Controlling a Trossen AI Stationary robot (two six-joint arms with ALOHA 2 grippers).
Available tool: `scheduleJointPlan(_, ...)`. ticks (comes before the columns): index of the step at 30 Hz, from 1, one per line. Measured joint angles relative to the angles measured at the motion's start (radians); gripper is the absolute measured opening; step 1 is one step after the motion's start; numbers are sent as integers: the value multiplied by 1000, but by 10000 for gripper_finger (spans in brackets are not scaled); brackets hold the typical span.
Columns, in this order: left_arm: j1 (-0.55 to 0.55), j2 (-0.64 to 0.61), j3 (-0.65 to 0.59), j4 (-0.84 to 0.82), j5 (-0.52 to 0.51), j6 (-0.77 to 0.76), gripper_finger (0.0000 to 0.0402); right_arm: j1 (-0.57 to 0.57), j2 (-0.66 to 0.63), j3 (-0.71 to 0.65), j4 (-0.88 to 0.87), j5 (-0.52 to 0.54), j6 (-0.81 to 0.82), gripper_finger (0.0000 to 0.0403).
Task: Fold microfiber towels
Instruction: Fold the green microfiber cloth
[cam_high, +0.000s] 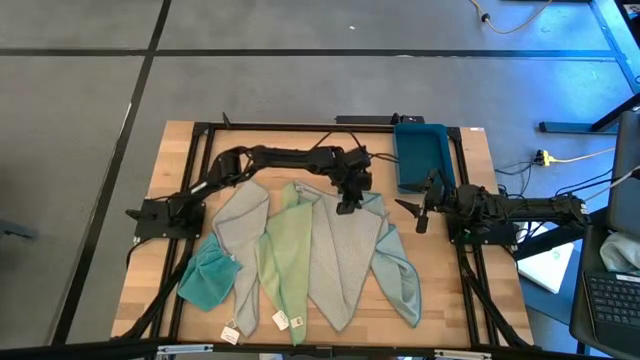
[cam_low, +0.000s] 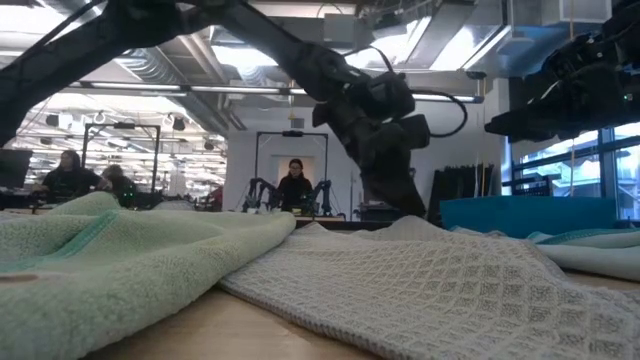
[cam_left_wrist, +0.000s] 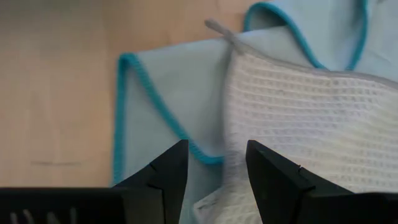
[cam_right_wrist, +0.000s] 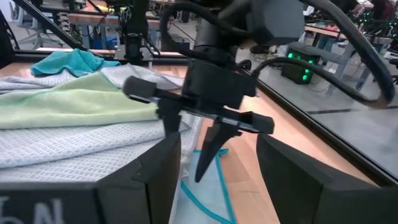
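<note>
Seen from above, the left claw (cam_high: 345, 207) is hanging over the far corner of the light grey waffle-weave microfiber towel (cam_high: 343, 262), its fingers spread a little with nothing pinched between them. That cloth is lying on the wooden counter (cam_high: 452, 300) just below the claw, overlapping a pale blue microfiber towel with teal edging (cam_high: 398, 272) on the claw's right-arm side. On the other side a pale green towel (cam_high: 285, 250), a second grey towel (cam_high: 238, 232) and a crumpled teal towel (cam_high: 208, 278) are fanning out. The right claw (cam_high: 413, 212) is waiting with fingers spread wide and empty, beside the left claw and next to the rigid blue plastic tray (cam_high: 421, 155).

From counter height, the left claw (cam_low: 398, 200) is standing right at the grey waffle towel's (cam_low: 430, 285) raised corner (whether it is touching cannot be told). People are sitting in the room behind.

In the left wrist view, the two dark fingers (cam_left_wrist: 169, 174) are standing apart over the seam where the waffle towel (cam_left_wrist: 298, 118) is overlapping the teal-edged blue one (cam_left_wrist: 161, 93).

In the right wrist view, the left claw (cam_right_wrist: 189, 149) is pointing down at the blue towel's edge (cam_right_wrist: 208, 199), parted.
</note>
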Motion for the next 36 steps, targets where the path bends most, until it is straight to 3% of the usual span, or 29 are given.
scheduleJointPlan(5, -1, 0, -6, -10, 0, -4, 154, 0, 0, 0, 0, 0, -21, 213)
scheduleJointPlan(11, -11, 0, -23, -2, 133, -21, 154, 0, 0, 0, 0, 0, -22, 213)
scheduleJointPlan(17, -14, -1, -23, -33, -10, -20, 154, 0, 0, 0, 0, 0, -22, 213)
scheduleJointPlan(24, -24, -1, -23, -71, -46, -18, 144, 0, 0, 0, 0, 0, -25, 213)
scheduleJointPlan(30, -52, -10, -23, -102, -63, -1, 107, 0, 0, 0, 1, 7, -35, 213)
scheduleJointPlan(36, -77, -23, -7, -125, -94, -1, 38, 0, 0, 0, 1, 8, -47, 213)
